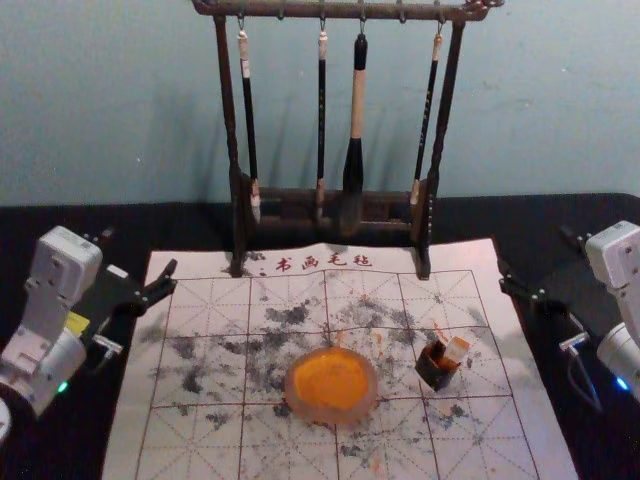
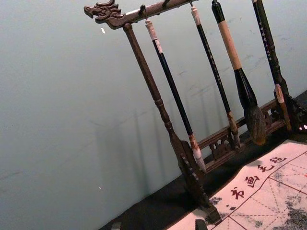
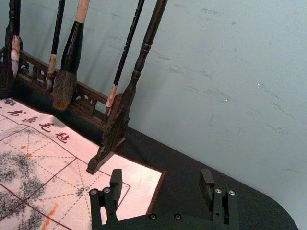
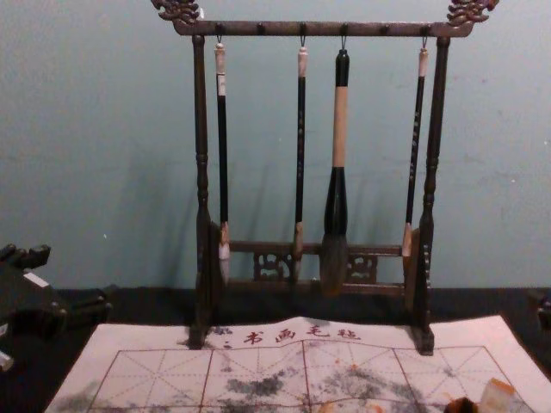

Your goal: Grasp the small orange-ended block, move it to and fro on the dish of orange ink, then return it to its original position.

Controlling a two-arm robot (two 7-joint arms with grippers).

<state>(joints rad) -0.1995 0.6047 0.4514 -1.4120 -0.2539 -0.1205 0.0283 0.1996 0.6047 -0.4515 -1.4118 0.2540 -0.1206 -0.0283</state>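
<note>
Right gripper [image 1: 538, 255] and left gripper [image 1: 140, 252] hang wide, each at its own side of the mat [image 1: 190, 435]. The block [image 1: 457, 349] stands tilted in a dark pot [image 1: 437, 373], right of the dish [image 1: 291, 388] of orange ink. Behind, four brushes [image 1: 357, 100] hang from a rack [image 1: 300, 10].

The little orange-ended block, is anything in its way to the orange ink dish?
Just the side of the small dark box that the block pokes out of, so it probably needs lifting first. Then only flat mat before the dish. The left gripper and right gripper are off to the sides.
</note>
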